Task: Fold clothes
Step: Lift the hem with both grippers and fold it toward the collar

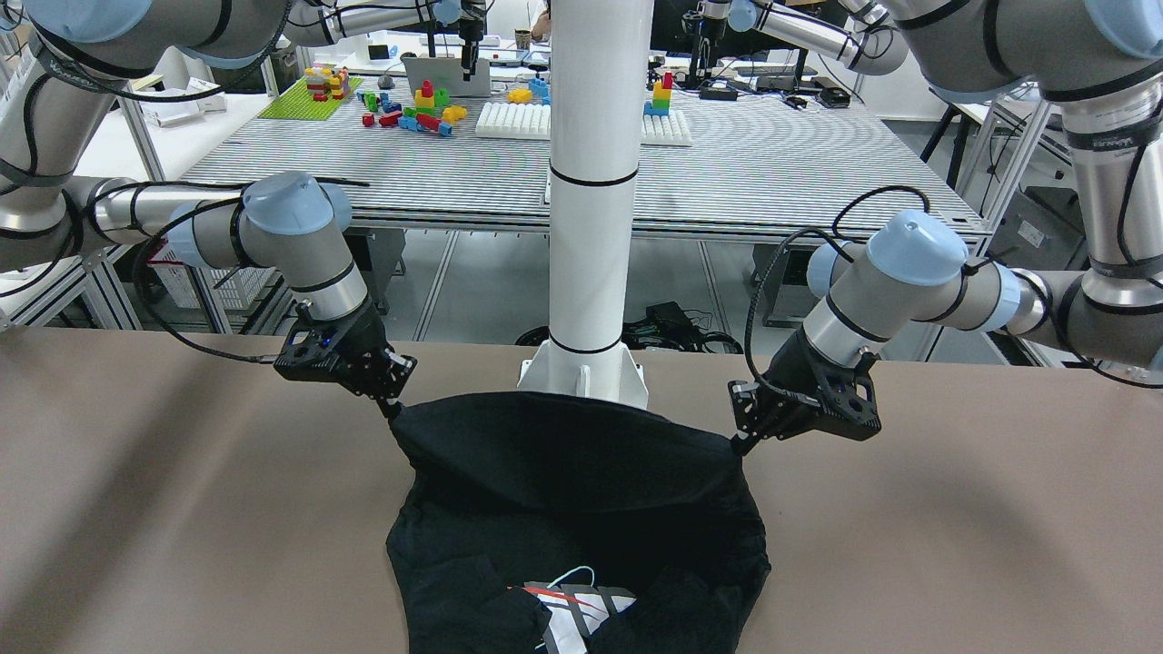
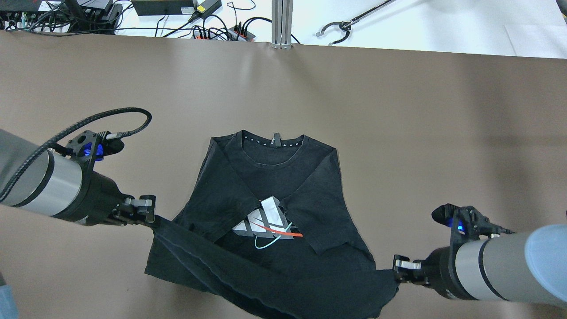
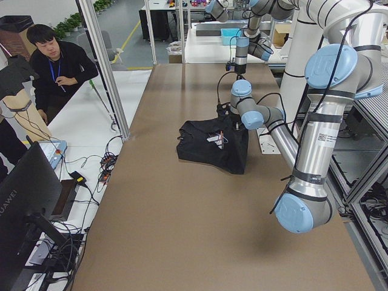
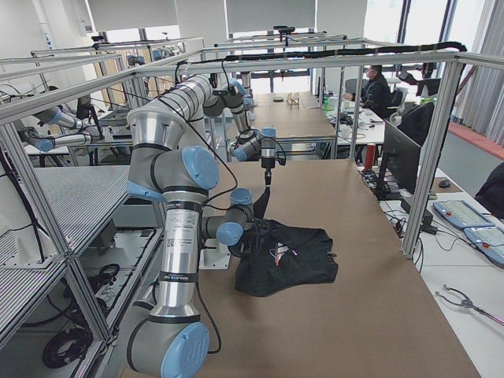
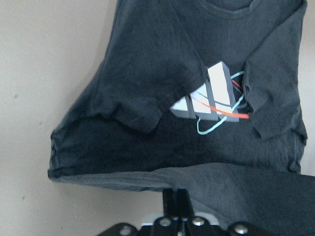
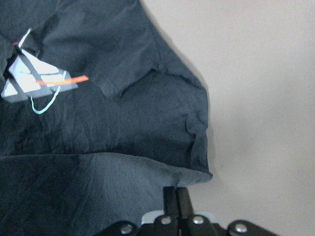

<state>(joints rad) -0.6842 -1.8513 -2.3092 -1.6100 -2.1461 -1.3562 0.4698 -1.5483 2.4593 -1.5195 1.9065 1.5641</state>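
bottom fold: left gripper (image 2: pixel 152 216) and right gripper (image 2: pixel 396 270) each clamp a hem corner of the black shirt (image 2: pixel 248 177), which lies ahead of the fingers (image 6: pixel 184 202). next, probably, carry the hem evenly to the collar (image 2: pixel 272 149).

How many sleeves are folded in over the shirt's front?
2. On the black printed T-shirt, one sleeve lies folded in left of the logo, the other sleeve right of it, seen from overhead.

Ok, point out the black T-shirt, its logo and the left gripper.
black T-shirt (image 2: pixel 270 179): overhead view, on the chest fabric above the print.
logo (image 2: pixel 266 218): overhead view, on its white bars.
left gripper (image 2: pixel 153 218): overhead view, at its tip, where it pinches the shirt's corner.
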